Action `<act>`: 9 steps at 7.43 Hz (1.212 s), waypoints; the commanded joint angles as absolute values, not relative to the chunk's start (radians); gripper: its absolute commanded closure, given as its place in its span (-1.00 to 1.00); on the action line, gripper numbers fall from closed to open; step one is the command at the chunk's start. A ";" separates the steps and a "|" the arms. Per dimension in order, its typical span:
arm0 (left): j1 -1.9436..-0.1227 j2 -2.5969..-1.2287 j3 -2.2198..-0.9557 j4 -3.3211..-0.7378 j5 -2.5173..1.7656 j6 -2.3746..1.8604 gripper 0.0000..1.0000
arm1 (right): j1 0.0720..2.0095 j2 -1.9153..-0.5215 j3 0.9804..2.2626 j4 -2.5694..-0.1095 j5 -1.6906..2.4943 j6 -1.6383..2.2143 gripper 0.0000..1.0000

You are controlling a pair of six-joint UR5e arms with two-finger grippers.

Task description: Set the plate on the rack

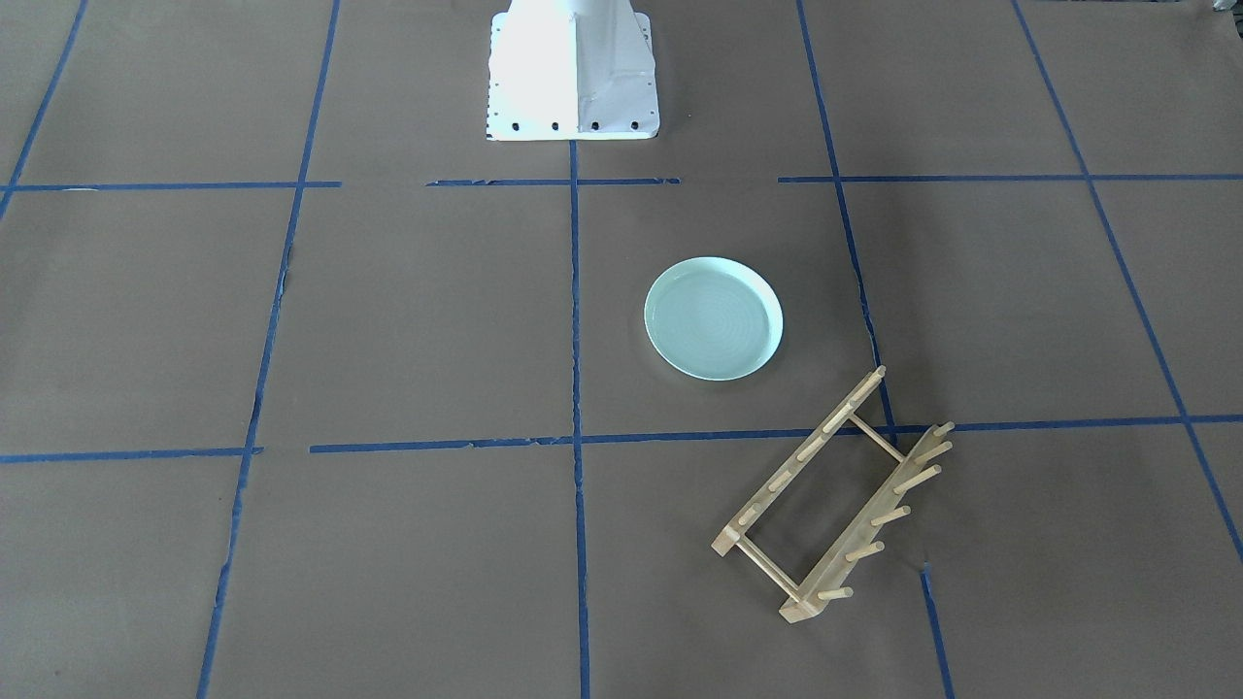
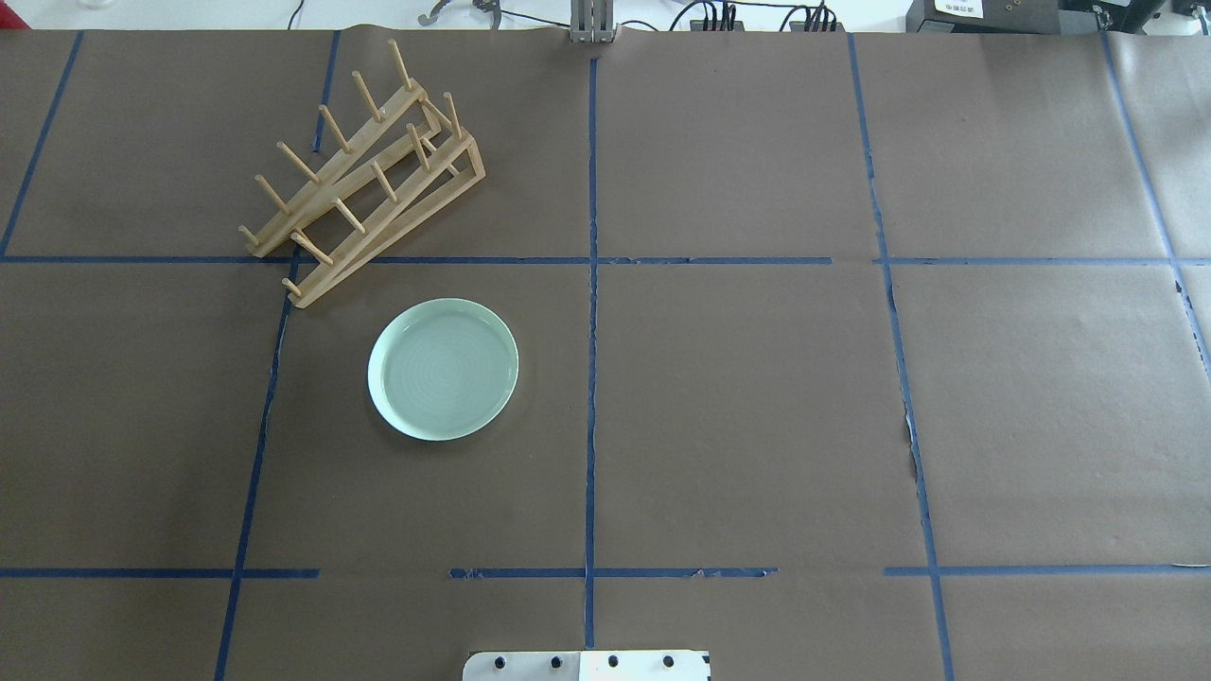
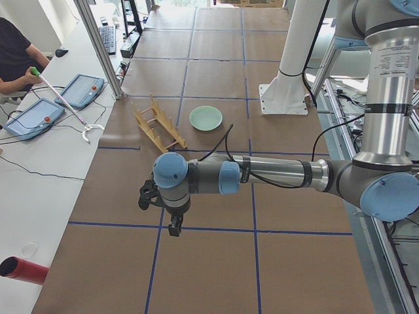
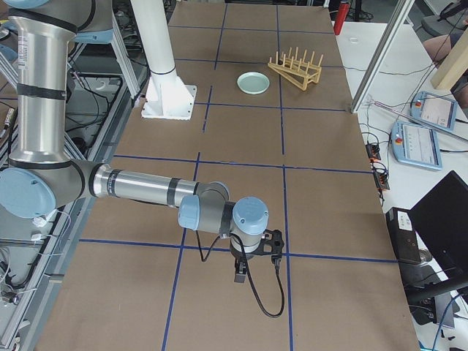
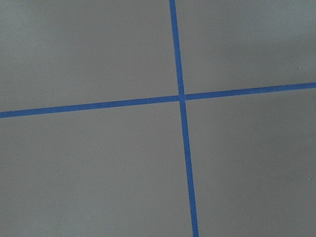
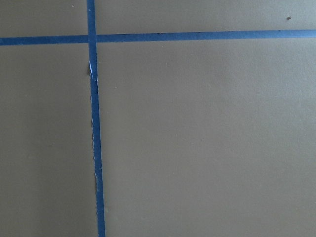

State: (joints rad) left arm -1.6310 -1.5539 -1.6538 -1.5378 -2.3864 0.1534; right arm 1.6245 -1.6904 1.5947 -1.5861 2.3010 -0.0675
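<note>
Plate sat flat on the table (image 2: 757, 397), not in the rack; both arms were out at the table ends.
Overhead, left to right: rack (image 2: 378, 232) lay skewed at far left, plate (image 2: 443, 369) just beside its near end, probably not touching. Left gripper (image 3: 174, 230) and right gripper (image 4: 240, 276) hung low over blue tape (image 5: 181, 97), well apart from both. Can't tell if either was open or closed.

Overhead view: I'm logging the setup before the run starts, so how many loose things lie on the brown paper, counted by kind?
plate: 1
rack: 1
Total: 2
</note>
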 commanded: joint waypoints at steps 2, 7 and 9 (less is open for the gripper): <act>-1.392 -1.568 -1.776 -1.709 -2.433 -0.239 -1.00 | 1.624 -1.690 1.595 -1.586 2.301 -0.067 -1.00; -0.920 -1.941 -1.856 -1.697 -2.297 -1.176 -1.00 | 1.624 -1.689 1.595 -1.586 2.301 -0.067 -1.00; -0.757 -2.171 -1.742 -1.542 -2.087 -1.186 -0.95 | 1.624 -1.690 1.595 -1.586 2.301 -0.067 -1.00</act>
